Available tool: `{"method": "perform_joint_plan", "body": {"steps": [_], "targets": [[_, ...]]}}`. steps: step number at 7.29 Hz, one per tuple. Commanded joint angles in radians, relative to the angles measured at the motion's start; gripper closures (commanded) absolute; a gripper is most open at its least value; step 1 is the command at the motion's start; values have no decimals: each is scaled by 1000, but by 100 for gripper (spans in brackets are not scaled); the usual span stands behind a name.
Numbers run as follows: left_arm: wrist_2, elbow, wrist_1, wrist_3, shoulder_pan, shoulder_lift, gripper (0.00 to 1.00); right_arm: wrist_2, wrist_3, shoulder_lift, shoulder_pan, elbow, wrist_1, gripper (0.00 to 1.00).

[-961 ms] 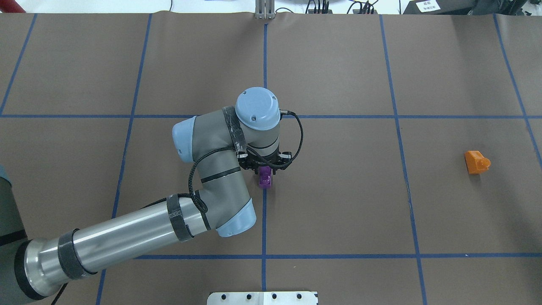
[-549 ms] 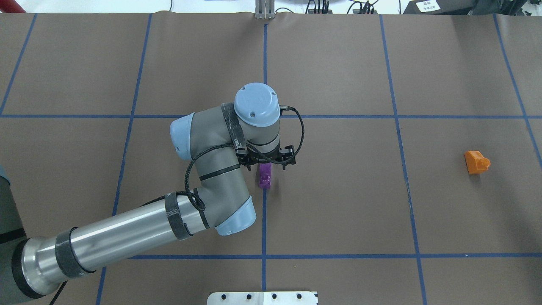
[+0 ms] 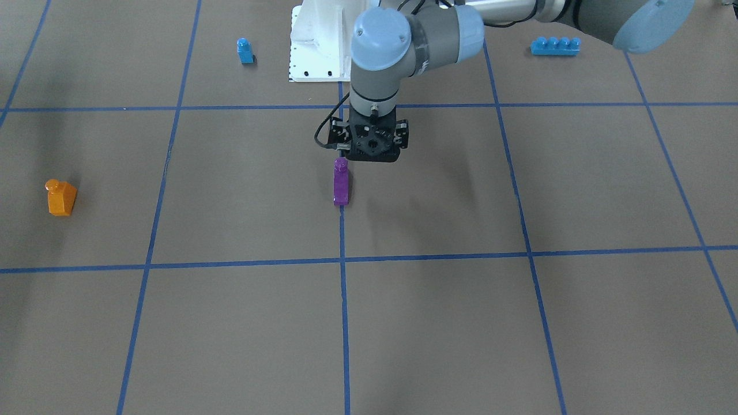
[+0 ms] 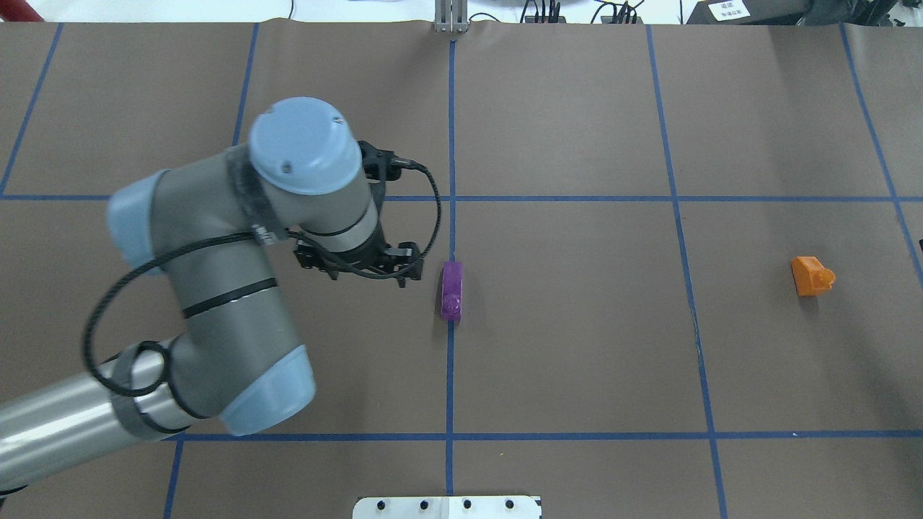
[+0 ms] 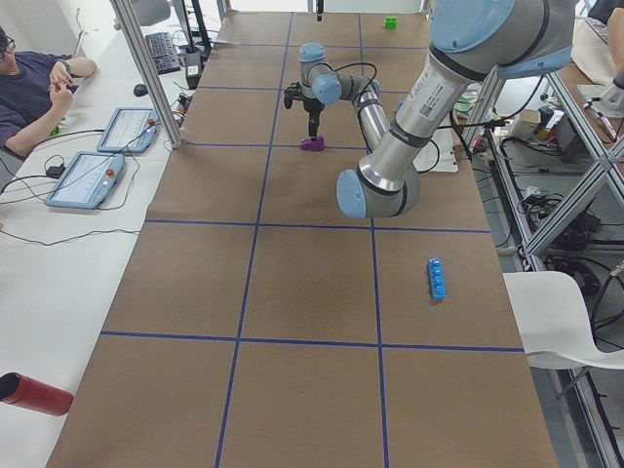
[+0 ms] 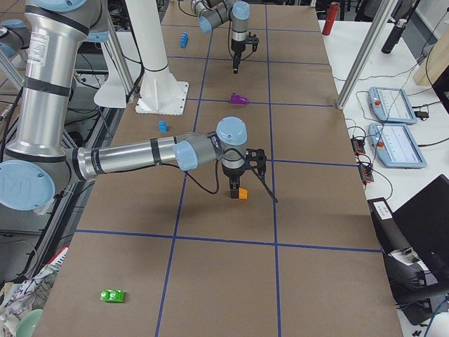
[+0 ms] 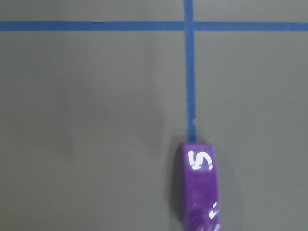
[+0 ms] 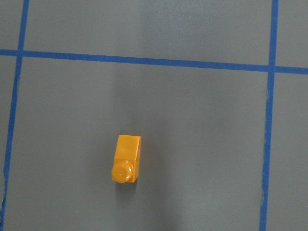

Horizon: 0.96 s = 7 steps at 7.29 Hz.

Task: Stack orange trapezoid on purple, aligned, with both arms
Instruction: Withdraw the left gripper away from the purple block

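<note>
Left tool: jaws spread wide, empty, raised off table, just left of purple.
Purple: lying on centre tape line, stud pointing along it, nothing touching it.
Right tool: seen in right side view, above orange trapezoid; jaw spread cannot tell.
Orange trapezoid: far right on table, well apart from purple, unstacked.

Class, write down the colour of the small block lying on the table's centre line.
The block is purple, clearest in the overhead exterior view.
</note>
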<state>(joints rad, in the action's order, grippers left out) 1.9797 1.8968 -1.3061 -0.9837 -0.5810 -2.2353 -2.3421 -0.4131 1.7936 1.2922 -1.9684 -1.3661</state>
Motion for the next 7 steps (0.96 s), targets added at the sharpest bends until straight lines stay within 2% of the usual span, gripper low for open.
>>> {"method": "perform_joint_plan", "body": {"steps": [1, 3, 5, 7], "targets": [[58, 236, 88, 278, -139, 217, 0, 16, -124, 10, -89, 17, 85, 0], [250, 246, 87, 672, -360, 365, 0, 100, -226, 10, -178, 48, 157, 0], [288, 246, 81, 825, -439, 442, 0, 156, -317, 7, -234, 167, 369, 0], [288, 248, 80, 829, -442, 444, 0, 208, -326, -2, -296, 187, 395, 0]]}}
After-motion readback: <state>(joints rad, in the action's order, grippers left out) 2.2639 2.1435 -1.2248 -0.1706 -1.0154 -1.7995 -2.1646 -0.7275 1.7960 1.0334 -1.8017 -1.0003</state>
